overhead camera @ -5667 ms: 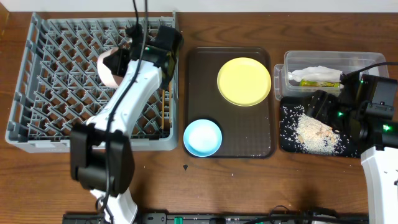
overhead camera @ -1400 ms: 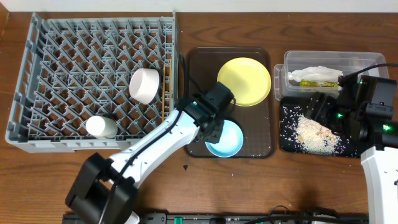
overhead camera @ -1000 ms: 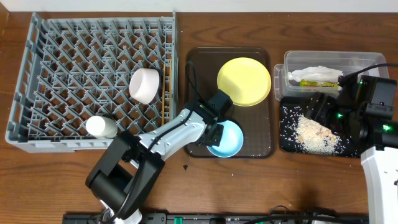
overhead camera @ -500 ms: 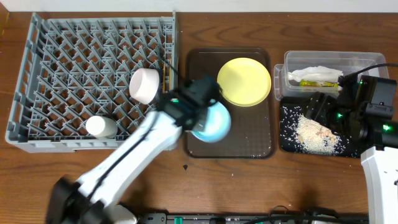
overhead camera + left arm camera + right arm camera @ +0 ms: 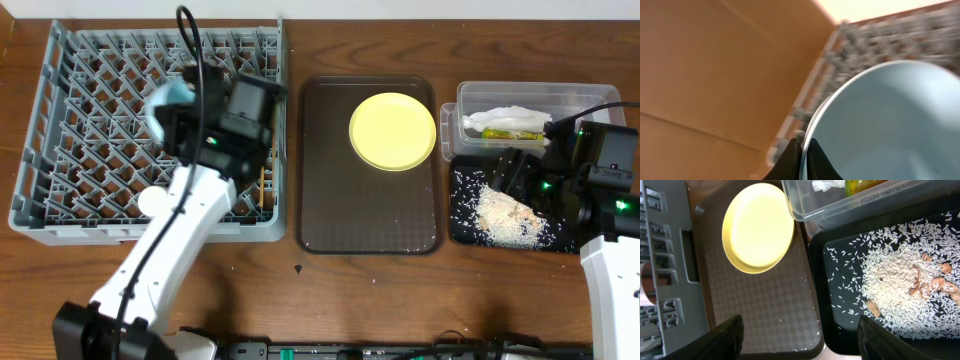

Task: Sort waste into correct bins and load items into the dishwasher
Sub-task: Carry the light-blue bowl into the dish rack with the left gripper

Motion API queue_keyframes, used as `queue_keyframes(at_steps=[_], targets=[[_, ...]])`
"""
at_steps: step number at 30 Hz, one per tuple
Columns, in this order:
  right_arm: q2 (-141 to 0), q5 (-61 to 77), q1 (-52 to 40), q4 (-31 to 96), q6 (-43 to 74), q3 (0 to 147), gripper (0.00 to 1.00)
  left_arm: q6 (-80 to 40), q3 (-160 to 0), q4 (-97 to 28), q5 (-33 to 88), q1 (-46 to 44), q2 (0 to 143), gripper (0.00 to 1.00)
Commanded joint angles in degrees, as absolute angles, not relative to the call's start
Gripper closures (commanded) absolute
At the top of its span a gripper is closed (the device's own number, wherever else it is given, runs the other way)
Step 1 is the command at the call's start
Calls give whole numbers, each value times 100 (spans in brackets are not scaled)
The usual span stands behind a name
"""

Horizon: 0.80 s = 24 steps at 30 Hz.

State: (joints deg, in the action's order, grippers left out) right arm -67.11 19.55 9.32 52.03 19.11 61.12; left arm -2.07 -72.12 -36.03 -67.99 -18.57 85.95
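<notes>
Nothing legible anywhere: no label, brand or number; print on the green-and-orange wrapper (image 5: 515, 131) too small to read.

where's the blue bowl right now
Overhead, the blue bowl is on the left, gripped by the left gripper over the upper middle of the rack, well left of the brown tray holding the yellow plate.

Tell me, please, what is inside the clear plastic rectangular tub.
A crumpled white paper napkin and a small green-and-orange wrapper lie in the clear plastic tub. The right arm covers its near right corner, so anything there is hidden.
</notes>
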Motion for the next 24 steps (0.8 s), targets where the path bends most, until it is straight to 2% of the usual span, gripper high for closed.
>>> queue_keyframes(at_steps=[1, 9, 24], targets=[[-6709, 1994, 969, 5207, 1970, 6139, 29, 930, -7262, -3267, -7417, -1306, 8805, 92], [-6709, 1994, 969, 5140, 1968, 6139, 29, 919, -7262, -2877, -6635, -246, 9406, 92], [-6709, 1994, 969, 5120, 1970, 6139, 28, 1586, -7262, -2012, -6639, -185, 10534, 92]])
